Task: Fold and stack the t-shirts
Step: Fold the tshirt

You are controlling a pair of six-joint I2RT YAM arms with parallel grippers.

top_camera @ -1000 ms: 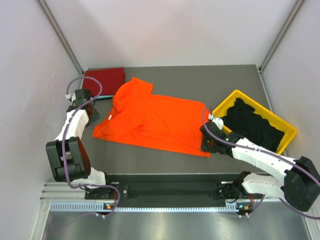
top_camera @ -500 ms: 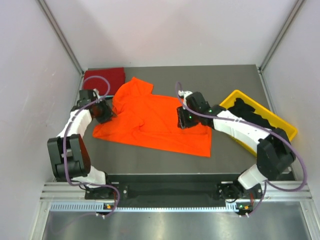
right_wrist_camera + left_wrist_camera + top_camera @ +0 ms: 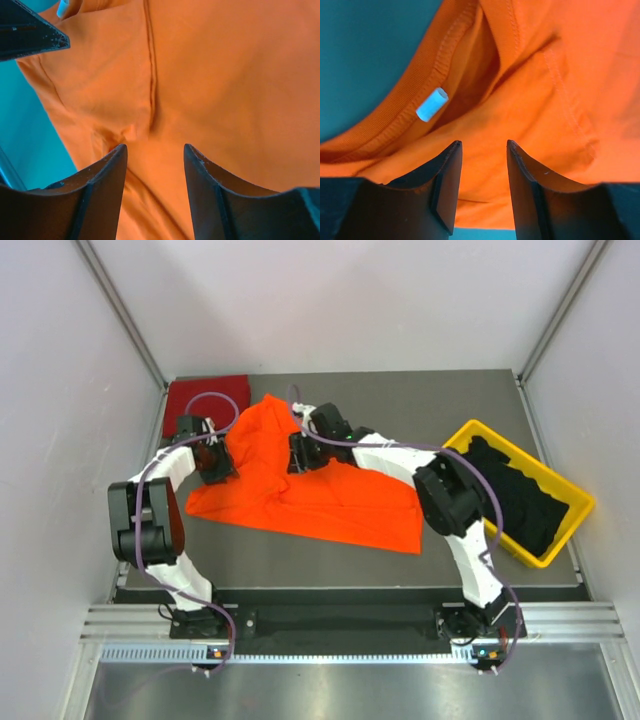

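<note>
Two parted grippers [image 3: 221, 471] [image 3: 296, 456] above orange t-shirt [image 3: 340, 502], left end

Orange t-shirt [image 3: 335, 502] spread on table [image 3: 420, 400], left gripper [image 3: 217, 471] and right gripper [image 3: 296, 456] low over it

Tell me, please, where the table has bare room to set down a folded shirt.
Bare table: the back strip between dark red t-shirt and yellow bin; also the near strip in front of the orange t-shirt. Crowded: the left part, where left gripper and right gripper hang over it.
</note>
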